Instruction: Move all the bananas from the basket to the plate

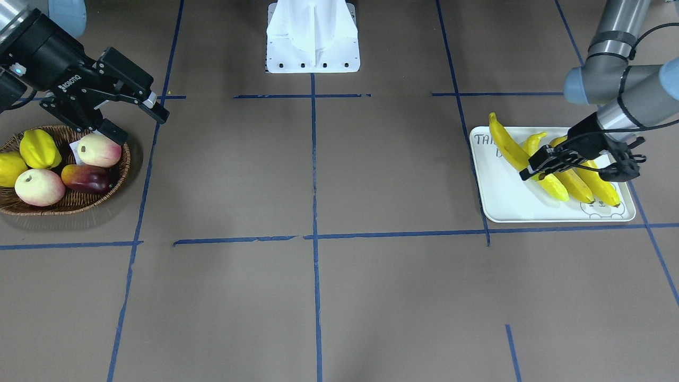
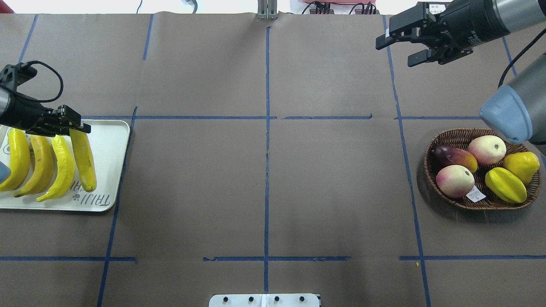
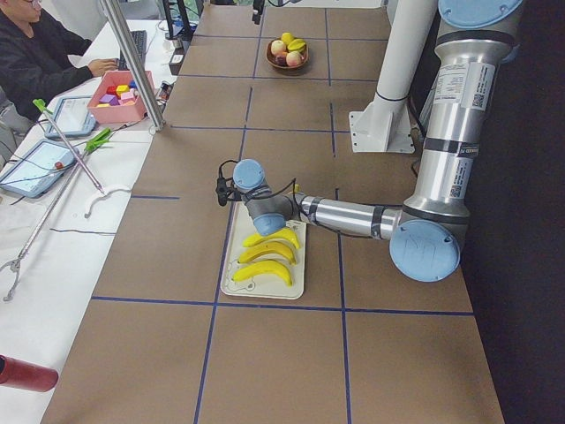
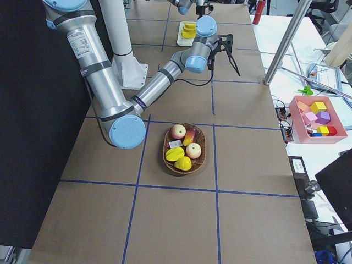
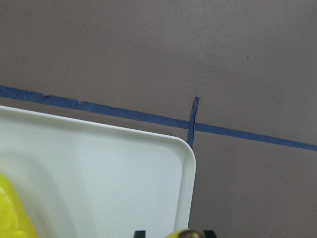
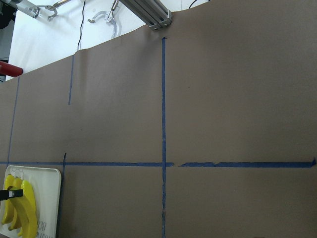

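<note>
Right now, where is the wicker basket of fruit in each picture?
Front-facing: basket at the left edge.
Overhead: basket at the right.
Left side: basket top centre.
Right side: basket centre.
Left wrist: not in it.
Right wrist: not in it.
Shared landmark: white plate of bananas, opposite table end.

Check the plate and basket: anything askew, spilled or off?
Nothing stands out. The four bananas lie side by side on the plate. The basket sits level with the other fruit inside and nothing spilled. The only stray item is a small white paper tag among the fruit.
</note>
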### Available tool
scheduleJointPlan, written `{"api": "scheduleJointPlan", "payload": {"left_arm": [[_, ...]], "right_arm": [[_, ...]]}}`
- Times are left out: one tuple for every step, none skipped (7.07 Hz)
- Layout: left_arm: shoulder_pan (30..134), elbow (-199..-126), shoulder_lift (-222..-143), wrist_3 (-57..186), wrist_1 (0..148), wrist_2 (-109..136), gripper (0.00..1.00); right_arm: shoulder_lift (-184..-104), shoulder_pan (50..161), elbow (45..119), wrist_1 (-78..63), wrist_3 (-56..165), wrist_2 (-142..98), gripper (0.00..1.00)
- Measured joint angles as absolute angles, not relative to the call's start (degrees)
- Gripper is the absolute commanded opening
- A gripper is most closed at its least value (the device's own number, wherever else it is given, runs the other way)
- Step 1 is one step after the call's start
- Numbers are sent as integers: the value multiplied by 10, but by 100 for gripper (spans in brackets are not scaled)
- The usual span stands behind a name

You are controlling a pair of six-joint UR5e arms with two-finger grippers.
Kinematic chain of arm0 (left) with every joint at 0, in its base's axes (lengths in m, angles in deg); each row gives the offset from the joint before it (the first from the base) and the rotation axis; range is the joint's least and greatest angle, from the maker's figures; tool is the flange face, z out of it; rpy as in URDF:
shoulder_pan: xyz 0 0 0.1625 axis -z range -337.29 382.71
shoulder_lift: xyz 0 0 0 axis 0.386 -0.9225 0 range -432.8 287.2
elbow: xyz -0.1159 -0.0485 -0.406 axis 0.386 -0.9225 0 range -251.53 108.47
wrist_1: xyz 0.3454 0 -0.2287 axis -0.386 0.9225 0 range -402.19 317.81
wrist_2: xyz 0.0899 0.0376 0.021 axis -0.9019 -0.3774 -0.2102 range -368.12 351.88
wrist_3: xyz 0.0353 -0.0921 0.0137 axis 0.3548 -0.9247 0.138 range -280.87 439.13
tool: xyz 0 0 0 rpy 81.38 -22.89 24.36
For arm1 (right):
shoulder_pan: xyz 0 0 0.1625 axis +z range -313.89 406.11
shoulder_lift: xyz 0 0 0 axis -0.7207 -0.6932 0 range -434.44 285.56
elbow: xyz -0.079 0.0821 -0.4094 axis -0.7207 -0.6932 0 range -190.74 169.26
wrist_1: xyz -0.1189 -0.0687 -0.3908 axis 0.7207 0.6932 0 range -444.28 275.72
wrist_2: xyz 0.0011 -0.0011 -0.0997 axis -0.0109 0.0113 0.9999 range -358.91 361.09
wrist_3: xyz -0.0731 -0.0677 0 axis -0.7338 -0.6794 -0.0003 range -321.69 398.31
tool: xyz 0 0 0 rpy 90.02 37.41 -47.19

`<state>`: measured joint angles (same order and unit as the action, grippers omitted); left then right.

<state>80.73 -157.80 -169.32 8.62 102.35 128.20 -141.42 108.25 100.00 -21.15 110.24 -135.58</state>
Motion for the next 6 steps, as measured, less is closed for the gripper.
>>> {"api": "scheduleJointPlan", "payload": {"left_arm": [[797, -1578, -1689, 95, 1019, 1269, 0], [795, -1578, -1680, 118, 1017, 1264, 0], [799, -1578, -1671, 141, 1016, 1263, 27], [805, -1578, -1666, 155, 1016, 1263, 99], [809, -1578, -1664, 162, 1016, 1262, 100], [813, -1579, -1663, 168, 1016, 1263, 100]], "right_arm": [[-1416, 1083, 1000, -212, 1102, -1354, 99], [-1416, 1084, 999, -211, 1102, -1353, 99], [-1417, 1085, 999, -211, 1102, -1353, 99], [-1417, 1086, 999, -211, 1103, -1353, 99], [-1418, 1088, 999, -211, 1103, -1354, 100], [-1419, 1092, 998, -210, 1102, -1355, 99]]}}
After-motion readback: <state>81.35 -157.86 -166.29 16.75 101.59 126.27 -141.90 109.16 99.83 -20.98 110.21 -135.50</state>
